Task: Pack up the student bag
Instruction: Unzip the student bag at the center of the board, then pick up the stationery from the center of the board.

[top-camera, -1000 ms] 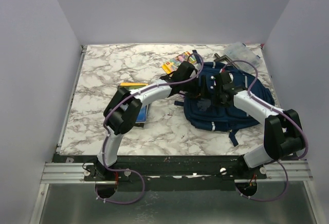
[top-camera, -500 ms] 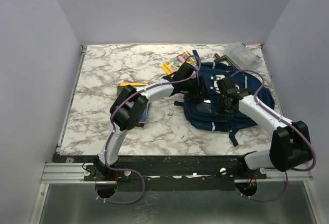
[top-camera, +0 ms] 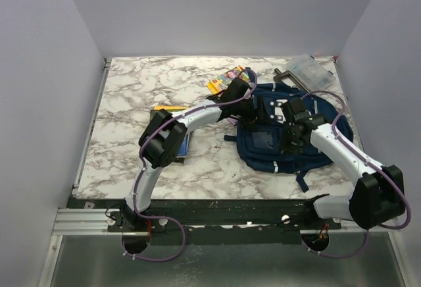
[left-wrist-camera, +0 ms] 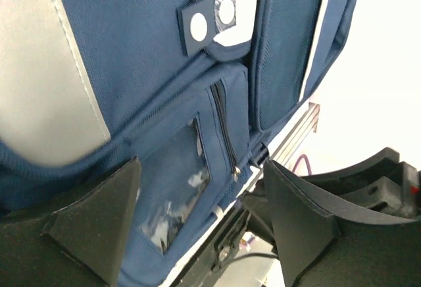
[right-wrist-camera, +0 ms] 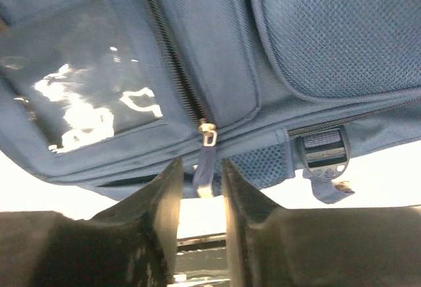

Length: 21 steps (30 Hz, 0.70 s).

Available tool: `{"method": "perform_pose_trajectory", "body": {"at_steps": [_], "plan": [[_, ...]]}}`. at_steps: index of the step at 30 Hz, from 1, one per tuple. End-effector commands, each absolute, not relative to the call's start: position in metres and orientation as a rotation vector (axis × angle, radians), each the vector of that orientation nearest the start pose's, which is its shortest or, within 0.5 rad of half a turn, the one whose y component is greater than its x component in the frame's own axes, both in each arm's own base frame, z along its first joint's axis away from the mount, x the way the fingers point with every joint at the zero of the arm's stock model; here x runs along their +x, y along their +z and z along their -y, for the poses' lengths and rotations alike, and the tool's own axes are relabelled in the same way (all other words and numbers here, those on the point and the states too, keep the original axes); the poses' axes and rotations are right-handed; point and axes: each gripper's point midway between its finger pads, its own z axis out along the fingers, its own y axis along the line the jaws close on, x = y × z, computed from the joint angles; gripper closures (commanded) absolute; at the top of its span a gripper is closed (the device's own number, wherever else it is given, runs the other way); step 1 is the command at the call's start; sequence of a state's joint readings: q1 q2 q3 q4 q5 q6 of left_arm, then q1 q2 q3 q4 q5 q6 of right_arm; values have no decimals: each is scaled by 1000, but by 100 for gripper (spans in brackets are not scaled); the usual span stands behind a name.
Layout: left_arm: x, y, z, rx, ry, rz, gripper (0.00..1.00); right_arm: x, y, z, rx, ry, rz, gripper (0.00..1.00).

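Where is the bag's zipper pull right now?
In the right wrist view, the zipper pull hangs between the jaws of the right gripper, on the student bag, beside its clear window pocket.

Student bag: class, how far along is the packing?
Done: nothing visibly packed; the colourful booklet, yellow-edged book and clear case lie outside the student bag. In hand: the right gripper pinches a zipper pull; the left gripper is open over the bag. Left: probably unzipping and loading those items.
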<state>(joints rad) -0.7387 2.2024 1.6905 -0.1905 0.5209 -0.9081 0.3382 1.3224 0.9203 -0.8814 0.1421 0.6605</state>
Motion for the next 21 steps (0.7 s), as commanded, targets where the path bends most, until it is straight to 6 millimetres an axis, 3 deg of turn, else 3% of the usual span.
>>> {"method": "perform_pose_trajectory", "body": {"at_steps": [1, 5, 9, 11, 16, 19, 21], "plan": [[333, 186, 442, 239, -1384, -2466, 19, 256, 123, -88, 369, 116, -2630, 62], [319, 241, 397, 328, -1329, -2332, 14, 278, 145, -129, 122, 418, -2503, 46], [301, 259, 332, 335, -1191, -2256, 12, 296, 161, -177, -89, 731, -2325, 37], [297, 261, 297, 307, -1105, -2217, 11, 307, 162, -192, -149, 785, -2265, 37], [297, 270, 220, 257, -809, -2110, 10, 335, 155, -236, -419, 589, -2235, 35], [305, 271, 186, 207, -592, -2041, 10, 357, 139, -256, -531, 390, -2280, 35], [309, 275, 168, 152, -519, -2001, 8, 375, 126, -257, -547, 265, -2328, 35]]}}
